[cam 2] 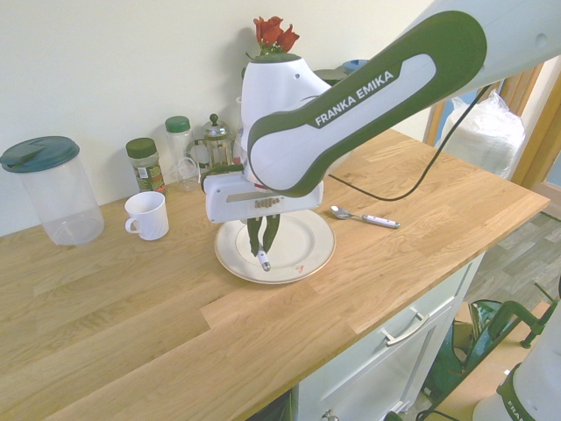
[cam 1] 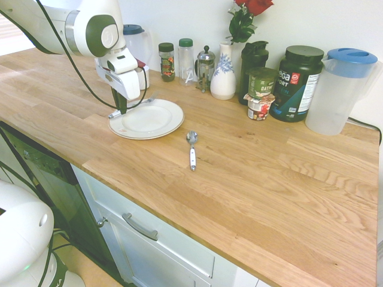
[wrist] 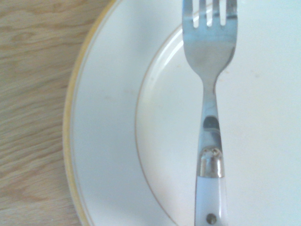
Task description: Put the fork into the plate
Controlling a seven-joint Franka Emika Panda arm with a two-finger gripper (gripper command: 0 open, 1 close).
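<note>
A long wooden butcher-block countertop (cam 1: 251, 179) of pale oak staves fills most of the first exterior view, running from upper left to lower right; behind it, along the top of the frame, stands a plain off-white wall (cam 1: 323, 24), evenly lit by soft daylight; below the counter edge, at lower centre, sits a white cabinet drawer (cam 1: 161, 236) with a curved metal handle (cam 1: 139, 227); a dark appliance front (cam 1: 48, 179) shows at left; in the second exterior view, a wooden door frame (cam 2: 535, 114) rises at the right edge, with grey-green flooring (cam 2: 517, 254) beneath it.
</note>
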